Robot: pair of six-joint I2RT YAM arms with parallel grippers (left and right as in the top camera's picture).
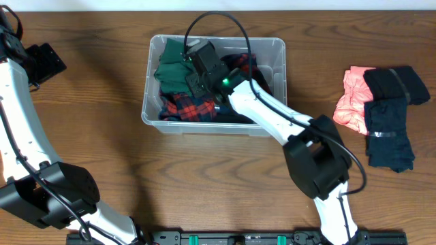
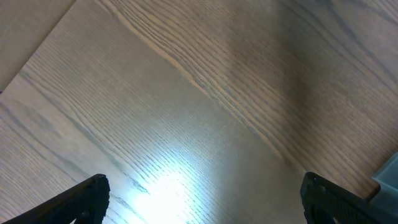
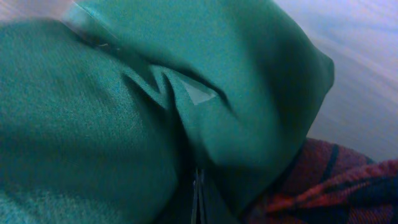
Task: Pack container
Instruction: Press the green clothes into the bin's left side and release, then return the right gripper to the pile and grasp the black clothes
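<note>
The clear plastic container (image 1: 272,46) stands at the table's back centre and holds a green garment (image 1: 170,68), a red plaid garment (image 1: 187,105) and dark clothes. My right gripper (image 1: 193,75) reaches into its left half, over the green garment. In the right wrist view the green garment (image 3: 93,124) fills the frame, and the fingers (image 3: 198,193) are pressed together in its fold, with red plaid (image 3: 336,186) to the right. My left gripper (image 1: 44,61) is open and empty above bare table at the far left, its fingers wide apart (image 2: 202,199).
A pink garment (image 1: 351,102), a black one (image 1: 395,83) and a dark navy one (image 1: 392,133) lie in a pile on the table's right side. A corner of the container (image 2: 388,174) shows at the right edge of the left wrist view.
</note>
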